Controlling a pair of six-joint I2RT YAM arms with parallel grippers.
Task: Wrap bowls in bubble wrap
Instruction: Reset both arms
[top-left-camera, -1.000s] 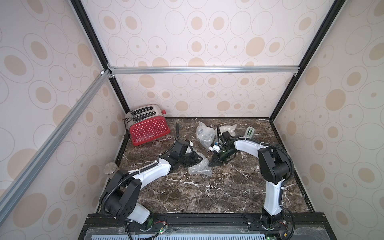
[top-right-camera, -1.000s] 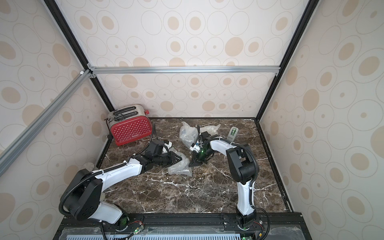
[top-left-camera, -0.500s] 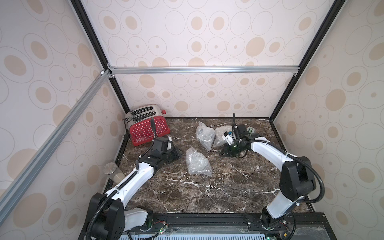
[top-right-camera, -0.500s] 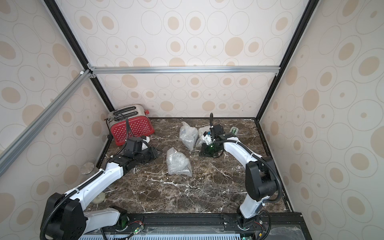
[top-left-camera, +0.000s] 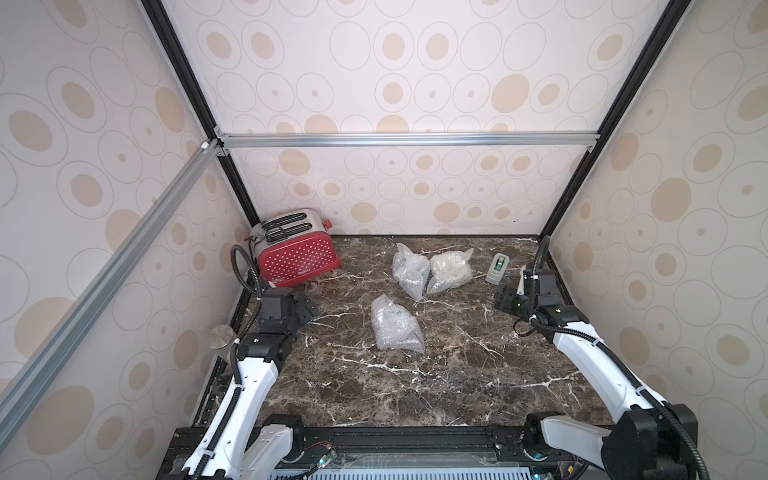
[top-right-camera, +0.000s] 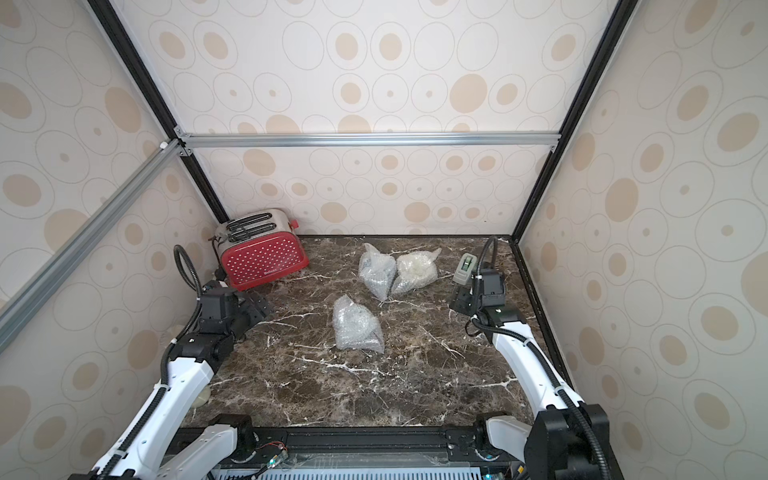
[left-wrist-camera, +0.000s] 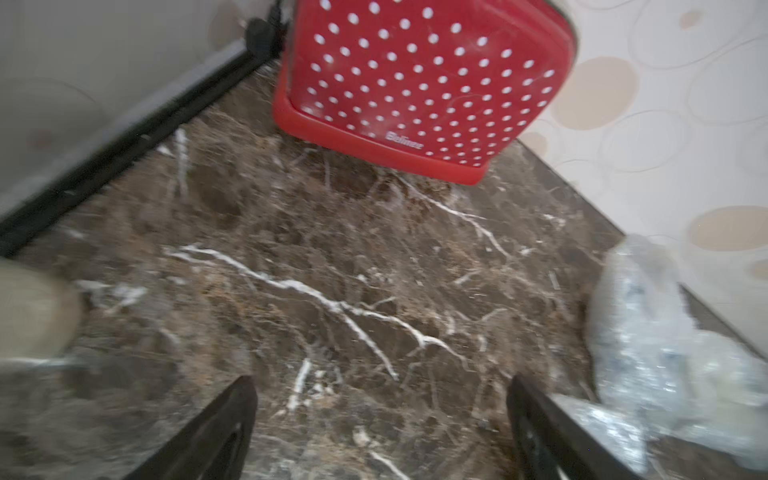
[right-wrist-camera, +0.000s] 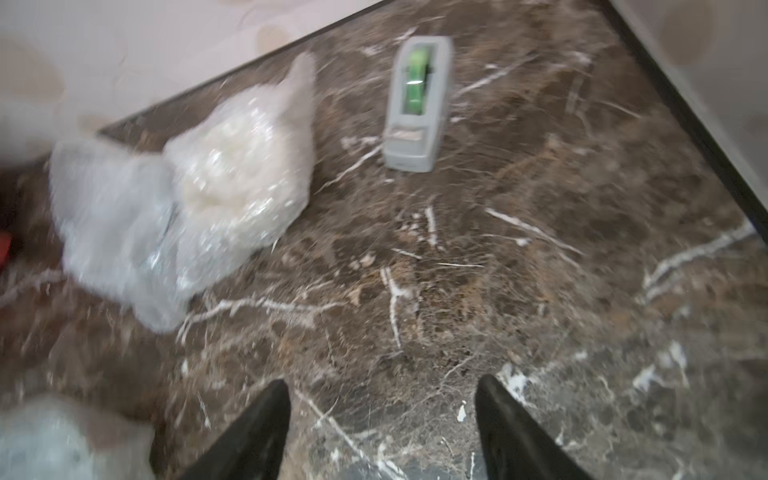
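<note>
Bubble wrap bundles on the marble table (top-left-camera: 457, 386): a touching pair (top-left-camera: 432, 272) near the back, a lone bundle (top-left-camera: 397, 328) mid-table. Left gripper (left-wrist-camera: 380, 386) and right gripper (right-wrist-camera: 382, 382) both gape wide, holding nothing.

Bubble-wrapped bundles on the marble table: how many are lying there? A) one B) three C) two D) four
B: in a top view, a greyish bundle and a cream-looking bundle lie against each other farther back, and a third bundle lies alone nearer the front.
</note>
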